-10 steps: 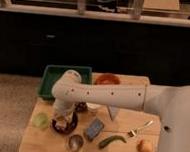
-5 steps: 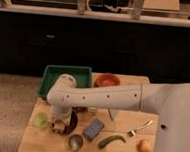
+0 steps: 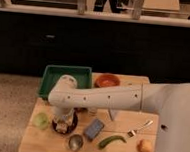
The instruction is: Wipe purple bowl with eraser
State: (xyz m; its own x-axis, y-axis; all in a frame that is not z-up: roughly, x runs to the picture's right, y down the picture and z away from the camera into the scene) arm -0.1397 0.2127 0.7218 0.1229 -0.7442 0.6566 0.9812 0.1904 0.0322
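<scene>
The purple bowl (image 3: 70, 122) is a dark shallow round bowl on the left part of the wooden table (image 3: 130, 118). My white arm reaches in from the right and bends down over it. The gripper (image 3: 63, 121) points down above the bowl and covers much of it. A small pale tan piece, part of the gripper (image 3: 60, 128), shows at its tip above the bowl. Whether the gripper holds the eraser is not visible.
A green tray (image 3: 53, 79) and an orange bowl (image 3: 107, 81) stand at the back. A yellow-green fruit (image 3: 42, 120) lies left of the purple bowl. A metal cup (image 3: 75, 141), blue-grey block (image 3: 94, 128), green vegetable (image 3: 112, 140), fork (image 3: 140, 128) and orange fruit (image 3: 145, 146) lie in front.
The arm's elbow has shifted slightly left and to the front. The gripper stays above the purple bowl. The other objects have not moved.
</scene>
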